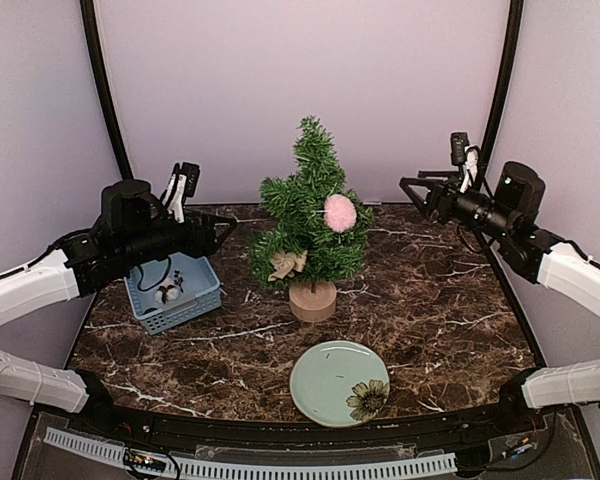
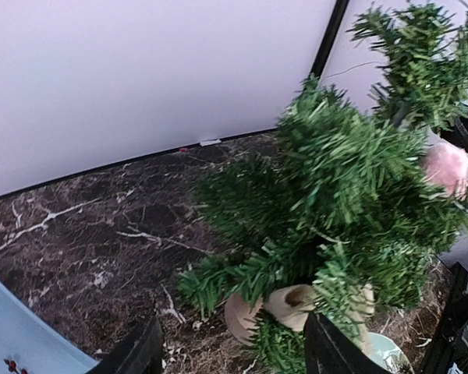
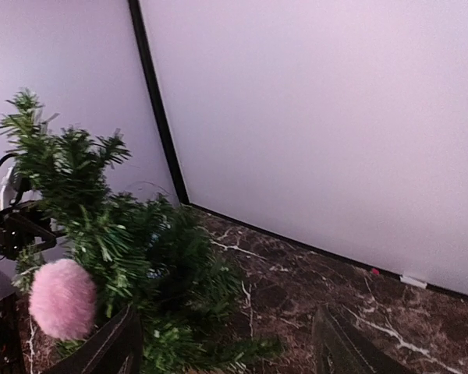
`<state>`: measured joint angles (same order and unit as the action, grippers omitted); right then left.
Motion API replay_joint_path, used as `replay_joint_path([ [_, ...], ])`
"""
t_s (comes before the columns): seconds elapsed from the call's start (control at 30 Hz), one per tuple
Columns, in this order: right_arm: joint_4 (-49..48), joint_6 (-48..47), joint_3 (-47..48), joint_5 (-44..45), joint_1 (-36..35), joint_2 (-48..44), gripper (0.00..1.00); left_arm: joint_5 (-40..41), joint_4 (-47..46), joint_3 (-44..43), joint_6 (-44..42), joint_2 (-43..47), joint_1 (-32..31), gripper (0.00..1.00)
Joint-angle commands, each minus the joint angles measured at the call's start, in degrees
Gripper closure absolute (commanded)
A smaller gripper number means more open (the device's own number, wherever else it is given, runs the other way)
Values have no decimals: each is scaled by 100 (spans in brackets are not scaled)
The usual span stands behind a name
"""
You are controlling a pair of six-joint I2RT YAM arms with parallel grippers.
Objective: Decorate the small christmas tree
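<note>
The small christmas tree (image 1: 305, 215) stands in the middle of the marble table (image 1: 460, 300), between the 2 arms. I judge it light and easy to tip. Its needles look soft, so the wooden stump (image 1: 312, 300) seems the firmest hold. The left gripper (image 2: 234, 323) and the right gripper (image 3: 226, 312) have jaws wide, holding nothing. What lies in the blue basket (image 1: 180, 315) includes a small sprig of white cotton bolls.

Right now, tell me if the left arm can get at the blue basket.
Probably yes: the left end effector hangs open and empty near the blue basket, with nothing between them.
</note>
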<state>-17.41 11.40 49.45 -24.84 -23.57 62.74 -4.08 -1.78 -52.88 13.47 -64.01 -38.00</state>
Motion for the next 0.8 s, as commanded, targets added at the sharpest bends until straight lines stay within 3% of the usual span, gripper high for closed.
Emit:
replay_joint_path([
  [0.0, 235, 790, -247, 302, 434, 35, 28, 707, -360, 561, 668, 263, 28, 37],
  [0.2, 397, 956, -458, 499, 560, 478, 39, 528, -1173, 1453, 1587, -236, -120, 49],
  [0.53, -931, 1697, -977, -71, 560, 1710, 58, 902, -2926, 1976, 2282, -1360, -704, 58],
  [0.77, -1909, 2172, -991, -471, 444, 2741, 59, 645, -4291, 2108, 2840, -2504, -769, 61],
])
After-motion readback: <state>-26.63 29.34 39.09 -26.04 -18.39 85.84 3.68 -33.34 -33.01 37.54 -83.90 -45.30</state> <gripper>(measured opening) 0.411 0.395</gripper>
